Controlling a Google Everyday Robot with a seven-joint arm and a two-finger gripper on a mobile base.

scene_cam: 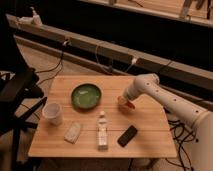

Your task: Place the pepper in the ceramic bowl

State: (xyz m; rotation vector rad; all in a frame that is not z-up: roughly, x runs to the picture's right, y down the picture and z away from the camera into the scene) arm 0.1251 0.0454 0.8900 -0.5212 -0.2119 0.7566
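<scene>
Arm (161,95) angled down, tool (123,101) at pepper (130,105), near ceramic bowl (86,96).

Lab-like test space: wall raceway (100,47), plugged cords (103,62), wooden table (150,127), office chair (20,92); end effector (124,102) low over table.

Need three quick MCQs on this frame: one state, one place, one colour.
1. The cup is: A) tipped over B) upside down C) upright
2. The pincer is: A) at the pepper, picture-right of the bowl B) over the cup C) inside the bowl
3. Bowl colour: A) white B) green C) red

Answers: 1 C, its open mouth faces up. 2 A, the arm's end meets the pepper beside the bowl. 3 B, its inside is glossy green.
</scene>
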